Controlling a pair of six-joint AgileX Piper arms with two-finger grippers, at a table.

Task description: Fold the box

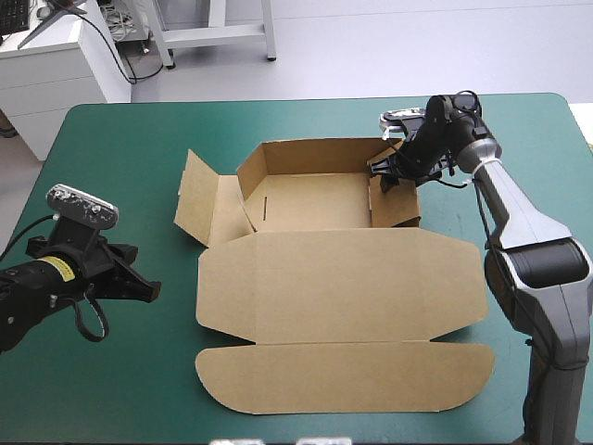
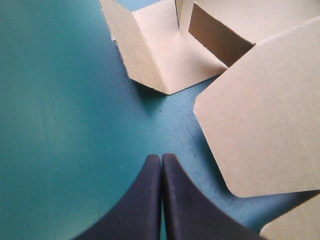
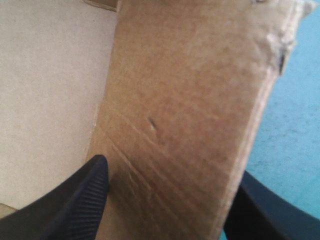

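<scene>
Teal-green cover [image 1: 120, 389], whole table top, high view: we logged one brown box [image 1: 343, 287], part-assembled, at frame centre. Its tray sat in the upper middle with far and side walls raised. The lid [image 1: 343, 283] lay flat toward the lower frame, with its tuck flap [image 1: 343, 375] nearest the bottom edge. The left side panel [image 1: 199, 199] splayed outward, unfolded.

Item, right gripper [image 1: 384, 176]: upper right of centre, at the tray's right wall [image 1: 397, 199]. That arm stood along the right edge, elbow bent, forearm reaching back toward centre, wrist angled down onto the wall. We judged it placed there to turn the wall inward and tuck it.

Item, left gripper [image 1: 148, 289]: lower left, well apart from the box, arm low and pointing right. By our reading it was parked clear of the work.

Left wrist view: left gripper [image 2: 161, 159] closed on nothing, its fingers meeting in one pointed arch over bare cover. Ahead of it we noted the splayed panel [image 2: 165, 60] and, beside that, the lid's rounded corner [image 2: 265, 125].

Right wrist view: right gripper [image 3: 170, 172] unclosed, its black fingers [image 3: 75, 205] standing apart. One was inside the tray, the other outside over the cover [image 3: 295, 125], with the right wall [image 3: 190, 110] upright between them. We judged the straddle a preparation for pinching or pressing the wall, with the grip not yet made.
</scene>
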